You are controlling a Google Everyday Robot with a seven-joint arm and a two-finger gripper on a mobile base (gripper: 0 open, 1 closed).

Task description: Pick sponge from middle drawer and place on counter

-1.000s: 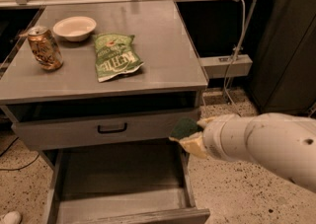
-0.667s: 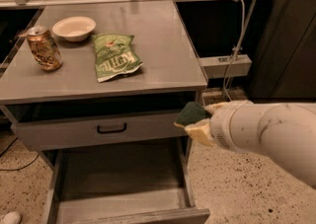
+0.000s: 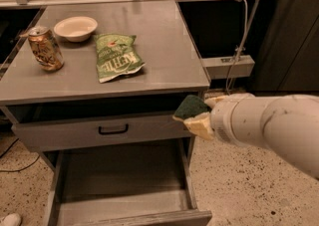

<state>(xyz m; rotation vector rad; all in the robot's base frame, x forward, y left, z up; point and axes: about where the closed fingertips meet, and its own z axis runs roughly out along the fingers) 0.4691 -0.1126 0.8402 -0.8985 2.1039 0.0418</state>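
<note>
Gripper (image 3: 193, 114) and sponge (image 3: 192, 104) have risen since 1.0 s ago. They now sit just below the table's (image 3: 164, 46) near right corner. Jaws clamped on sponge, one above and one below, green face up. Middle drawer (image 3: 119, 170) stands open, lower left.

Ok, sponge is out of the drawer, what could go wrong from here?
The gripper holds the sponge just below the front edge of the counter, near its right corner; lifting straight up may clip that edge. A loose grip could drop it into the open middle drawer or onto the floor. Set it right of the chip bag.
</note>
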